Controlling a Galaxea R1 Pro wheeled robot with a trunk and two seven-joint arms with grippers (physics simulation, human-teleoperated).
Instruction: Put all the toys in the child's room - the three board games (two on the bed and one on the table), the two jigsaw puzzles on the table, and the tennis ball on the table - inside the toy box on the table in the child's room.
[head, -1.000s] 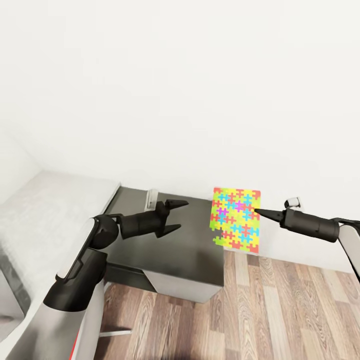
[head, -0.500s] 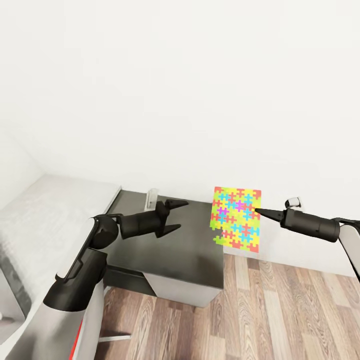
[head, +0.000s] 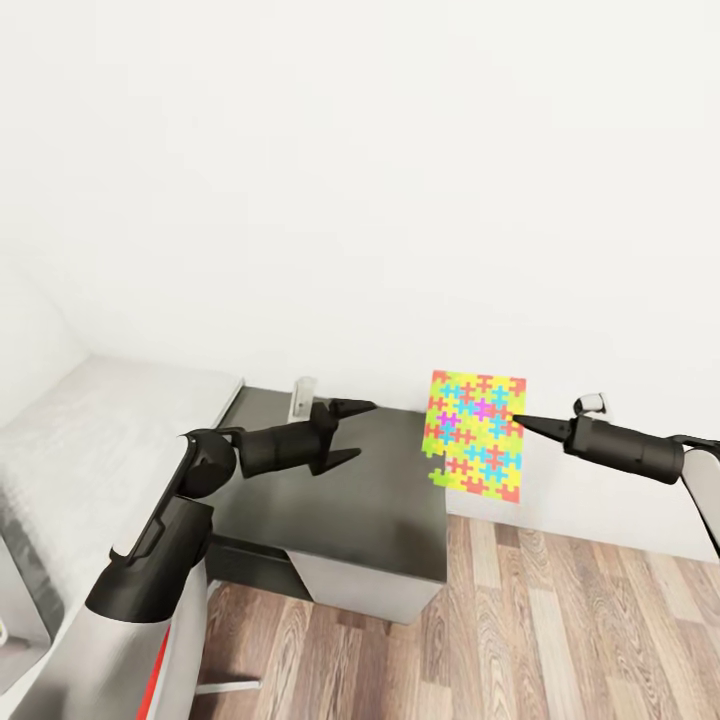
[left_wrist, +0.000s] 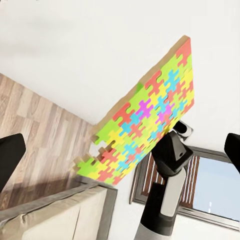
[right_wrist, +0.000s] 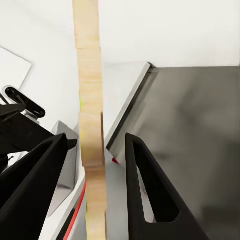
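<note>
- The right pincer (head: 515, 419) is clamped on the right edge of a jigsaw puzzle (head: 475, 436), holding the sheet upright in the air, colourful face toward the head camera.
- The puzzle hangs just past the right end of the desk (head: 380, 510), over the strip where the wood floor (head: 560, 620) meets the white wall (head: 400, 180). It isn't touching the desk.
- One piece looks to be missing at the puzzle's lower left corner, so that edge is notched.
- In the right wrist view the puzzle (right_wrist: 91, 125) is seen edge-on as a pale wooden strip running between the two black fingers (right_wrist: 145, 185); how tightly they press it can't be told from there.
- In the left wrist view the puzzle (left_wrist: 145, 120) is tilted, with the right arm (left_wrist: 167, 180) reaching up to its edge.
- The left pincer (head: 350, 432) is spread wide and holds nothing, hovering over the dark lower section of the desk.
- A small pale upright object (head: 302, 397) shows against the back of that dark section, near the wall; it is the left arm's wrist camera mount.
- The lighter grey part of the desk (head: 120, 440) runs off to the left.
</note>
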